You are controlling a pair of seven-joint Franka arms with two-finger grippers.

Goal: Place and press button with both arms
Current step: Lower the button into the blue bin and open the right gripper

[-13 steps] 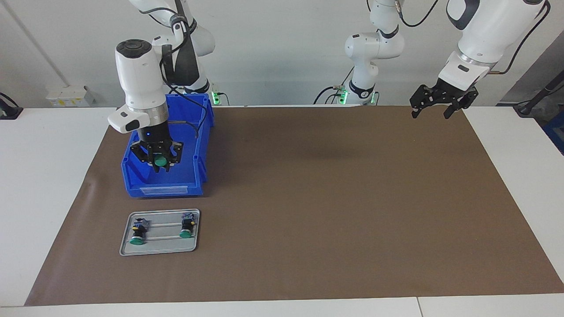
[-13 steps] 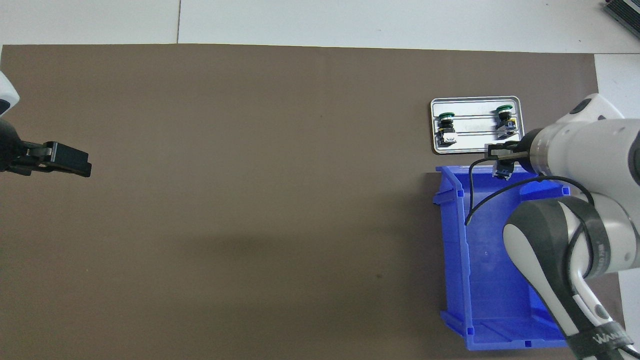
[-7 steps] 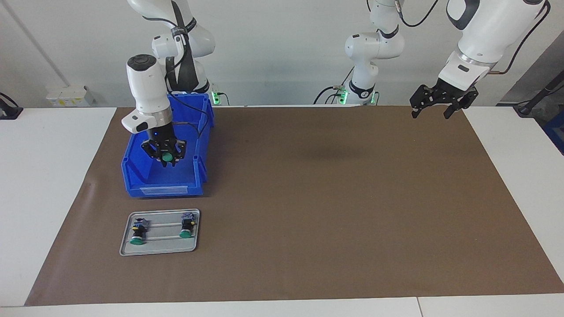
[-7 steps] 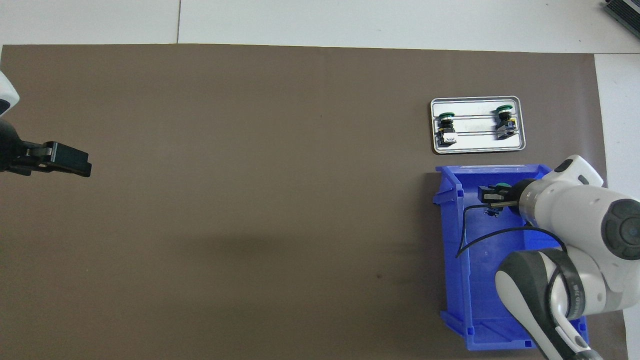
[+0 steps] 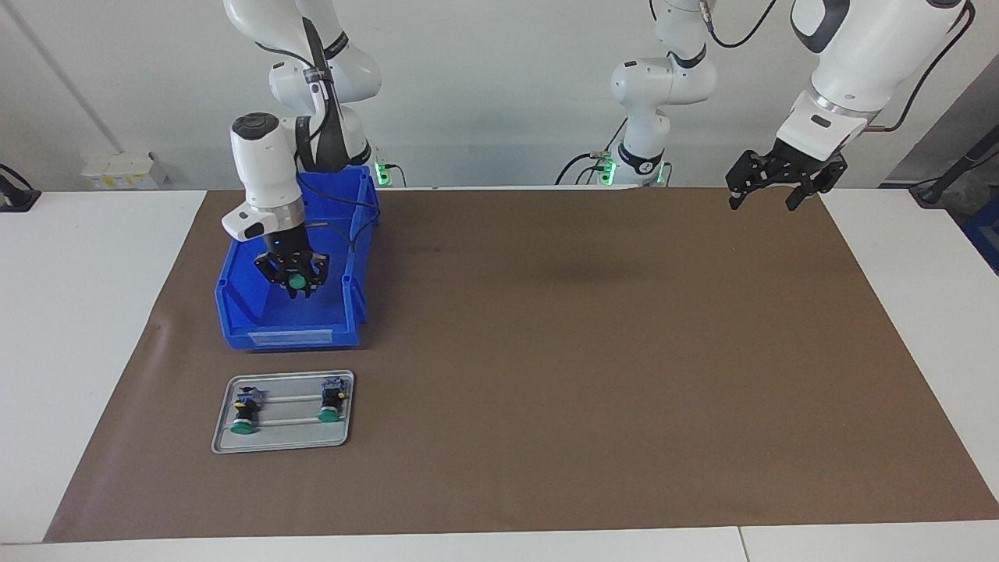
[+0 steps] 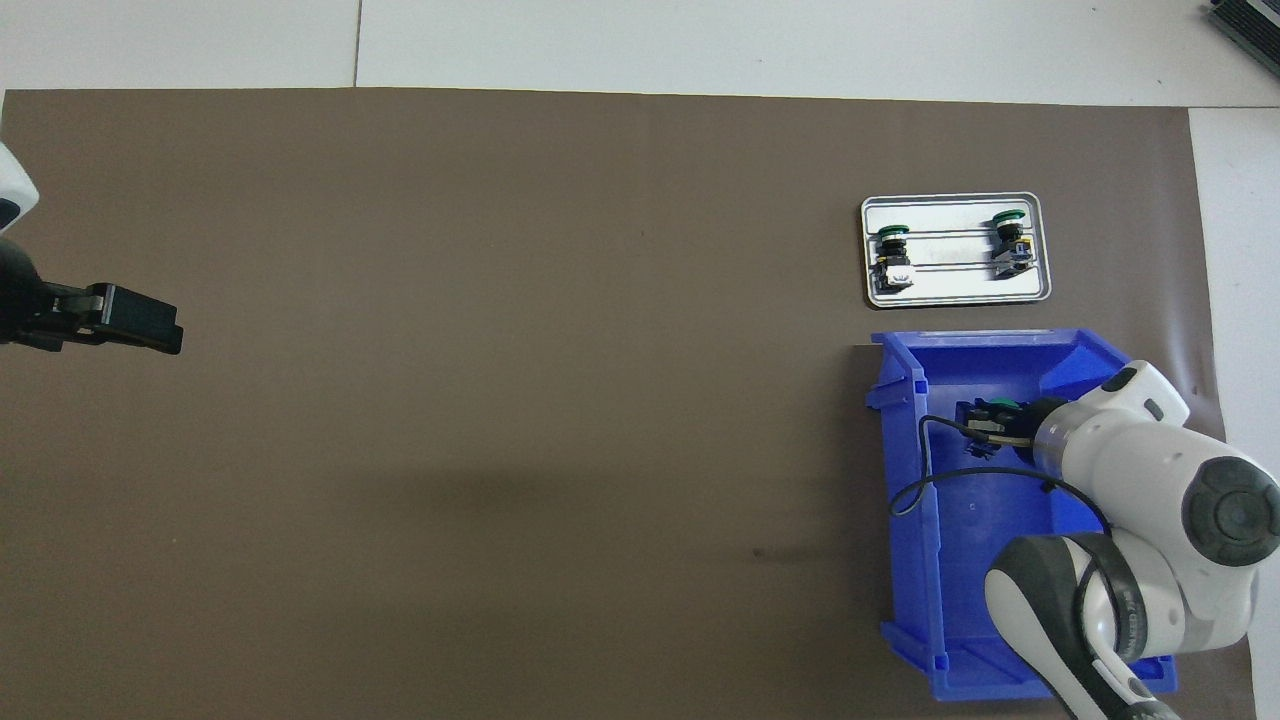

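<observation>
A brown mat [image 5: 593, 351] covers the table; on it, toward the right arm's end, stands a blue bin [image 5: 257, 316], and just beside the bin, farther from the robots, lies a grey tray [image 5: 281, 445] carrying two other buttons [image 5: 243, 414]. The right gripper [image 5: 294, 279] is lowered inside the bin, fingers clamped on the button [image 5: 296, 280], green cap showing; the left gripper [image 5: 773, 178] waits raised over the mat's corner at the left arm's end, fingers spread.

The right pincer [image 6: 985, 428] is gripping a green-capped button [image 6: 1001, 405] inside the blue bin [image 6: 905, 480], two more buttons [image 6: 892, 258] [image 6: 1010, 243] are lying in the metal tray [image 6: 950, 290] farther out, and the left pincer [image 6: 135, 325] is hanging over the brown surface [image 6: 500, 400].
</observation>
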